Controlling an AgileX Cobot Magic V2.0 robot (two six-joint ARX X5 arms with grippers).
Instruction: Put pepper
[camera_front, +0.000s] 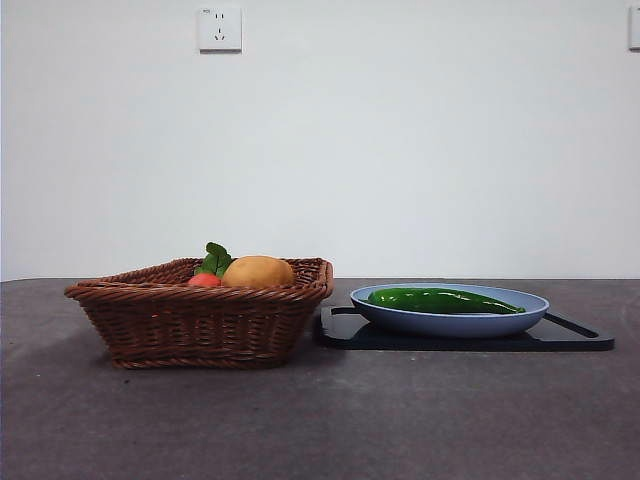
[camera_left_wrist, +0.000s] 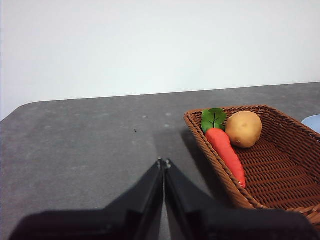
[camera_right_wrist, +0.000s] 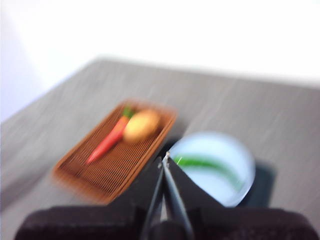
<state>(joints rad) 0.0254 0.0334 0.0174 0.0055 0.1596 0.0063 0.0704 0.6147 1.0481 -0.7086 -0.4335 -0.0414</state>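
The long dark-green pepper (camera_front: 443, 299) lies in the blue plate (camera_front: 450, 322), which rests on a black tray (camera_front: 570, 339) at the right. The blurred right wrist view shows the pepper (camera_right_wrist: 207, 165) on the plate (camera_right_wrist: 212, 187) below and ahead of my right gripper (camera_right_wrist: 164, 161), which is shut, empty and high above the table. My left gripper (camera_left_wrist: 163, 163) is shut and empty over bare table to the left of the basket (camera_left_wrist: 280, 165). Neither gripper shows in the front view.
A brown wicker basket (camera_front: 200, 318) stands left of the plate and holds a red carrot with green leaves (camera_left_wrist: 226, 152) and a round tan potato (camera_left_wrist: 244, 128). A wall with a socket (camera_front: 219, 29) lies behind the grey table.
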